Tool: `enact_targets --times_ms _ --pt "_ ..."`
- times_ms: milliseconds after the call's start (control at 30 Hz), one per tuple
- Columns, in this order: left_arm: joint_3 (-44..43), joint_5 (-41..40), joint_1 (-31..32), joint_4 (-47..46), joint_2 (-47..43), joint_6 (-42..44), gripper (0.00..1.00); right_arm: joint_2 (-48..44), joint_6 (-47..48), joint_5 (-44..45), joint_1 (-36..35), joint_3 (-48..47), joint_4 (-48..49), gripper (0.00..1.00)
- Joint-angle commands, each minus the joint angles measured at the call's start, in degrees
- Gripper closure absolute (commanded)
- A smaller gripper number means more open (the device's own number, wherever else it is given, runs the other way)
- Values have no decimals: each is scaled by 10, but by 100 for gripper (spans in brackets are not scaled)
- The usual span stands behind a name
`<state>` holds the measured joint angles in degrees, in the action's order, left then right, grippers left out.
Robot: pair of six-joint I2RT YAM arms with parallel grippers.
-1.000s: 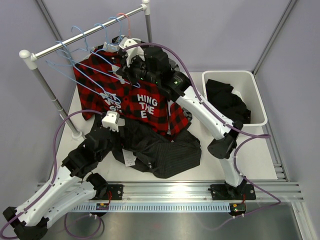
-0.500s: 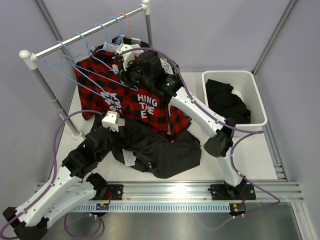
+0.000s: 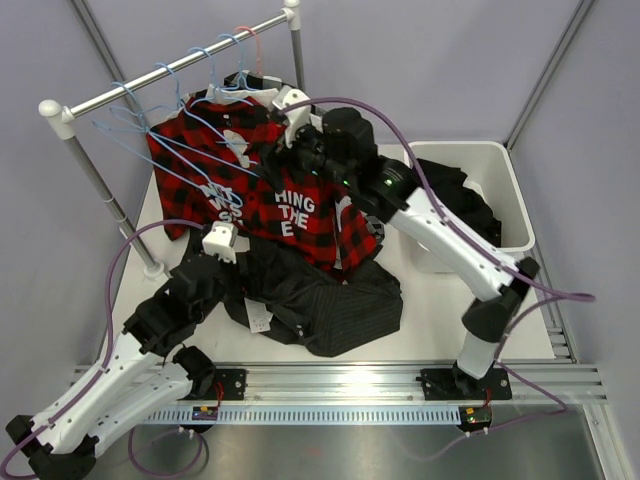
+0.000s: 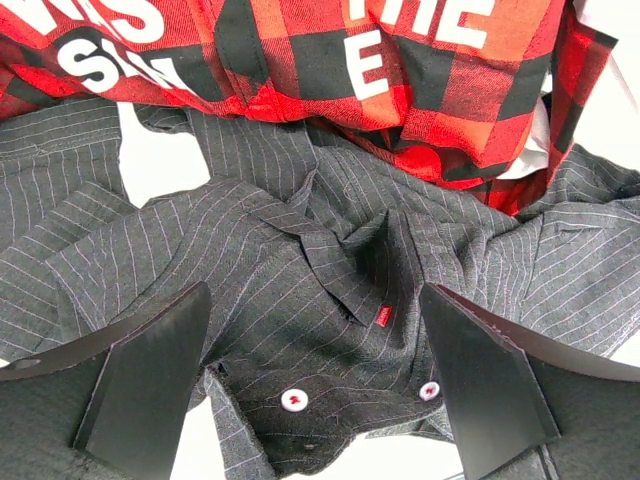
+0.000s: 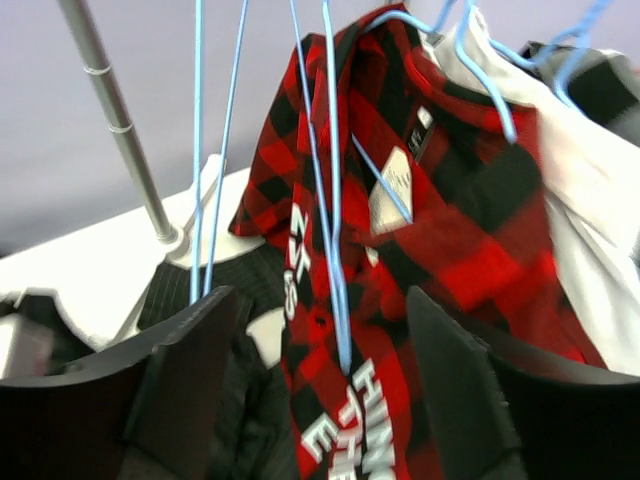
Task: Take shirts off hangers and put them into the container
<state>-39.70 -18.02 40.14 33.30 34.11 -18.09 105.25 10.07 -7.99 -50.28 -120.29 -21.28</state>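
The red-black plaid shirt (image 3: 262,192) (image 5: 440,230) hangs from the rail among thin light-blue hangers (image 3: 150,125) (image 5: 335,250). My right gripper (image 3: 283,158) (image 5: 322,300) is open beside it. One blue hanger wire hangs loose between its fingers. A white shirt (image 5: 590,190) hangs behind the plaid one. The charcoal pinstriped shirt (image 3: 325,300) (image 4: 300,270) lies crumpled on the table. My left gripper (image 3: 215,268) (image 4: 315,300) hovers open just above its collar. The white container (image 3: 512,200) stands at the right with a black shirt (image 3: 455,195) in it.
The metal rail (image 3: 170,72) runs across the back left on two posts. The near post (image 3: 105,195) (image 5: 115,130) stands on a white foot by the table's left edge. A pink hanger (image 3: 248,38) hangs near the rail's far end. My right arm spans across the container's front.
My right gripper has gone from shut to open and shifted rightward from the hangers, its elbow swinging out to the right. The left arm has not moved.
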Motion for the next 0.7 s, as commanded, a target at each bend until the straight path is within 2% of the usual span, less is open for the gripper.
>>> enact_targets --times_ms 0,100,167,300,400,500,667 --pt "9 -4 -4 -25 -9 -7 8 -113 -1 38 -11 90 -14 16" --pt "9 -9 -5 -24 -10 -8 8 -185 -24 65 -22 178 -17 6" --pt "9 -10 -5 -24 -11 -8 8 -217 -43 75 -30 270 -19 2" --pt "10 -18 -6 -24 -20 -9 8 -274 -76 121 -68 421 -18 1" --pt "11 -32 -7 -24 -32 -12 8 -283 -92 124 -92 493 9 0" --pt "12 -52 -8 -24 -49 -16 8 -261 -97 124 -126 525 33 1" --pt "17 -97 -9 -24 -83 -24 8 -188 -113 121 -158 520 88 1"
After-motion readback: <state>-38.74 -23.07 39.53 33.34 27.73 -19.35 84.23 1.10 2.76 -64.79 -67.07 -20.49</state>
